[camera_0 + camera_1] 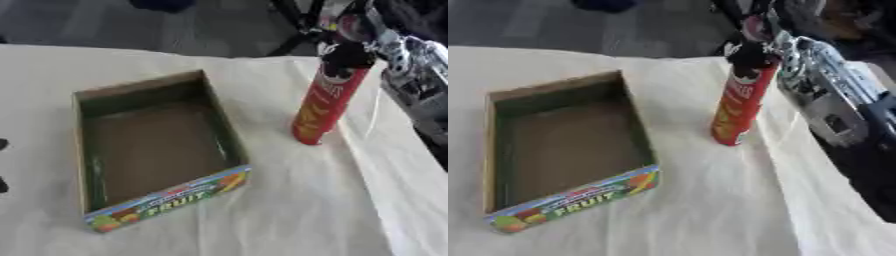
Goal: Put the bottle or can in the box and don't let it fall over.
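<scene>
A tall red can (324, 102) with yellow print stands tilted on the cream cloth, its top leaning to the right, just right of the box. My right hand (350, 52) comes in from the upper right and has its black fingers curled round the can's top. I cannot tell whether the can's base rests on the cloth or hangs just above it. The open cardboard box (223, 120) lies left of the can with nothing inside, and its colourful front wall reads FRUIT. Of my left hand only two small dark bits (3, 145) show at the left edge.
The cream cloth (289, 210) covers the table and has folds near the can. My silver and black right forearm (833, 115) runs along the right side. Dark floor and black stand legs (293, 25) lie beyond the far edge.
</scene>
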